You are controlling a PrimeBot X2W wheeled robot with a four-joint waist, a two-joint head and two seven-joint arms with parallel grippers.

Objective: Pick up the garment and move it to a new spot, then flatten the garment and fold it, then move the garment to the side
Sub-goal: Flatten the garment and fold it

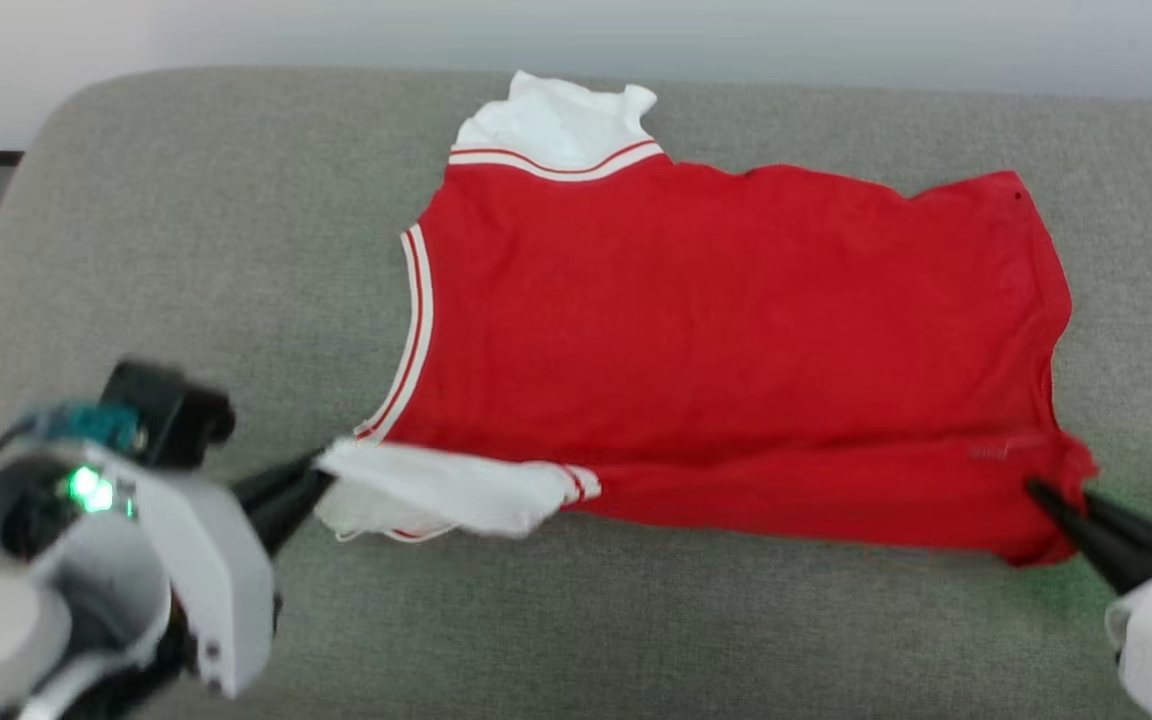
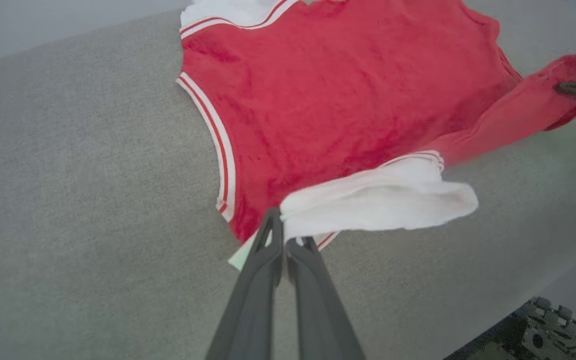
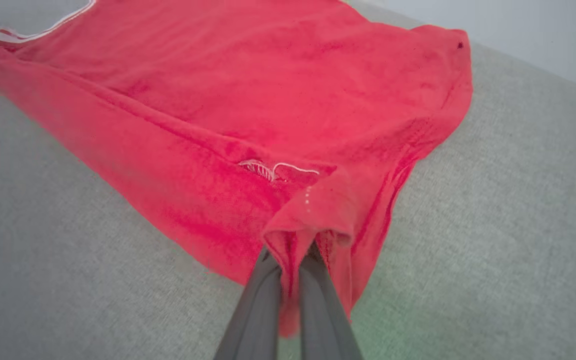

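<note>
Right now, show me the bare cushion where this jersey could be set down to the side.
Widest free patch: grey cushion between its left edge and the striped trim of the garment. A second strip runs along the near edge, between left gripper and right gripper. Right of the hem is narrow. Crowded: both near corners, where shut grippers pinch the cloth.

No lettering or number that I can read, red shirt [image 1: 736, 330] bearing one small white stitched mark [image 3: 275, 170] near its hem, too blurred for me to make out
</note>
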